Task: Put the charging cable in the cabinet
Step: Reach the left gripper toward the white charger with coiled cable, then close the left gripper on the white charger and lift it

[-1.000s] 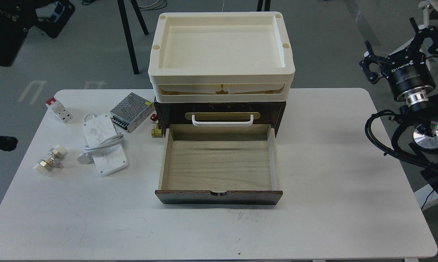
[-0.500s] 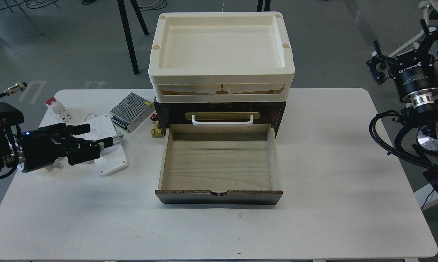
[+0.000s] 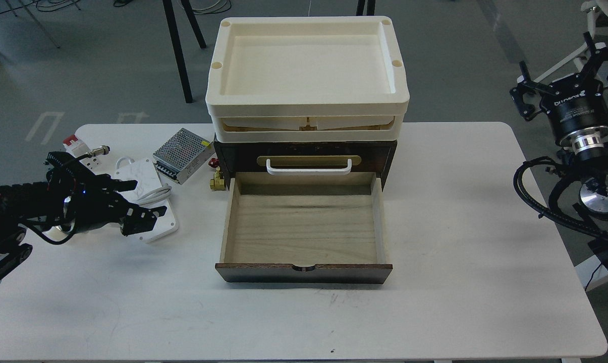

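The charging cable is a flat white marbled slab with a white cord across it, lying on the table left of the cabinet. My left gripper reaches in from the left and hovers over the slab's lower half with its fingers apart, covering part of it. The cabinet is a dark brown chest with a cream tray on top. Its pale wood drawer is pulled out and empty. My right gripper is open and raised off the table's right side.
A perforated metal power-supply box lies between the cable and the cabinet. A white-and-red breaker block sits at the table's far left. A small brass valve stands by the cabinet's left side. The white table stretches right of the drawer.
My left arm came in from the left and moved right and down onto the charging cable, its fingers now spread over the slab. My right gripper drifted slightly right.
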